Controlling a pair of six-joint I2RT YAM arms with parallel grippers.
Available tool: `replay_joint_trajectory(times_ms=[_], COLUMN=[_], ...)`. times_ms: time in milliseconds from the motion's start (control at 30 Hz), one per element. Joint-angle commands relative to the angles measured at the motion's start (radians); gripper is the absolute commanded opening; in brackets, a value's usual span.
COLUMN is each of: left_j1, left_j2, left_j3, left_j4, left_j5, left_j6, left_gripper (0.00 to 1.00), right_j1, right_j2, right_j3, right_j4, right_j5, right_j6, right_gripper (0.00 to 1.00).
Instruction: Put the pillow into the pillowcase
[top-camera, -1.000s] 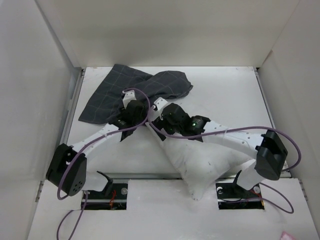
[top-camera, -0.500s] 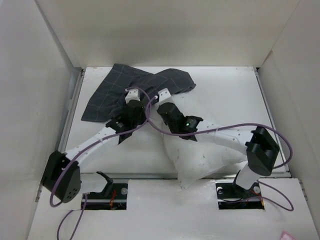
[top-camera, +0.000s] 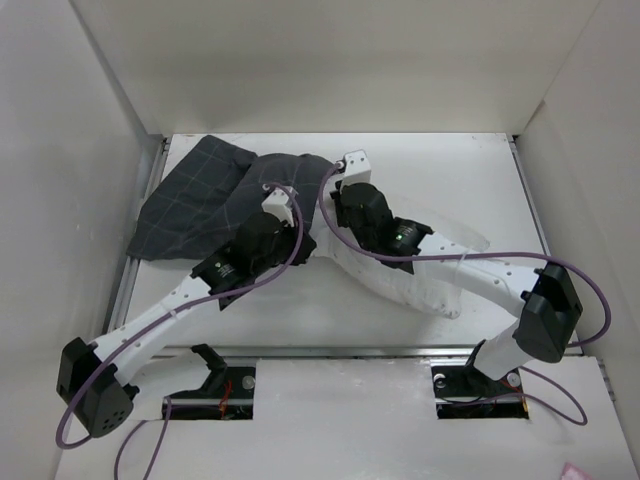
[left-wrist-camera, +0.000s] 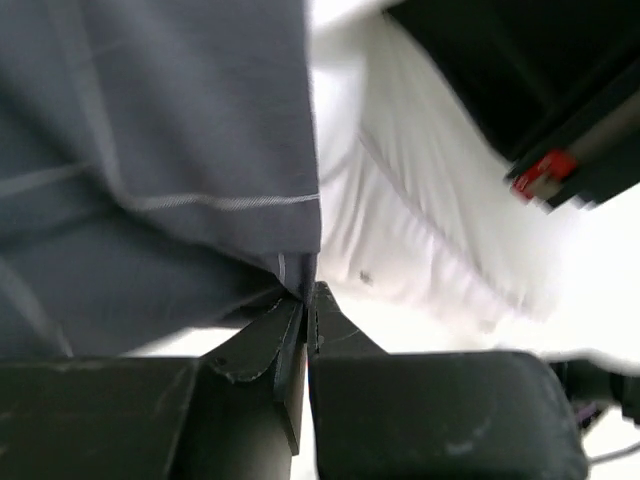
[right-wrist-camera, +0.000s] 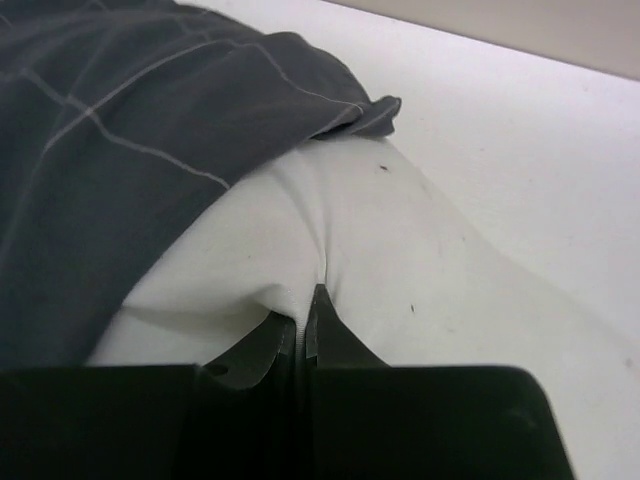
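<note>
The pillowcase (top-camera: 190, 200), dark grey with thin light lines, lies bunched at the far left of the table. Its right edge drapes over one end of the white pillow (top-camera: 430, 270), which stretches from the table's middle toward the right under the right arm. My left gripper (top-camera: 287, 208) is shut on the pillowcase (left-wrist-camera: 150, 150) hem, with the pillow (left-wrist-camera: 420, 230) just right of it. My right gripper (top-camera: 342, 183) is shut on a pinched fold of the pillow (right-wrist-camera: 400, 260), and the pillowcase (right-wrist-camera: 130, 130) lies over the pillow's far left part.
White walls stand along the table's left (top-camera: 80, 180), back and right sides. The table (top-camera: 460, 170) surface shows bare at the far right. Two dark slots (top-camera: 225, 388) with the arm bases and purple cables sit along the near edge.
Both grippers have shut, the left on the pillowcase, the right on the pillow. Both arms rose; the pillow slid up the table and the pillowcase shifted left over its end.
</note>
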Motion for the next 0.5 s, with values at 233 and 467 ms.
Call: replay_joint_trajectory(times_ms=[233,467], left_j1=[-0.050,-0.050], left_j2=[0.001,-0.148], left_j3=[0.003,0.036], left_j4=[0.031,0.072], left_j5=[0.262,0.329], left_j6=[-0.028,-0.045], left_gripper=[0.00,0.00], right_j1=[-0.008,-0.008], right_j2=[-0.023,0.076], right_j3=[0.026,0.001], right_j4=[0.315,0.249], right_j5=[0.032,-0.043], right_j6=[0.238,0.350], right_gripper=[0.00,0.00])
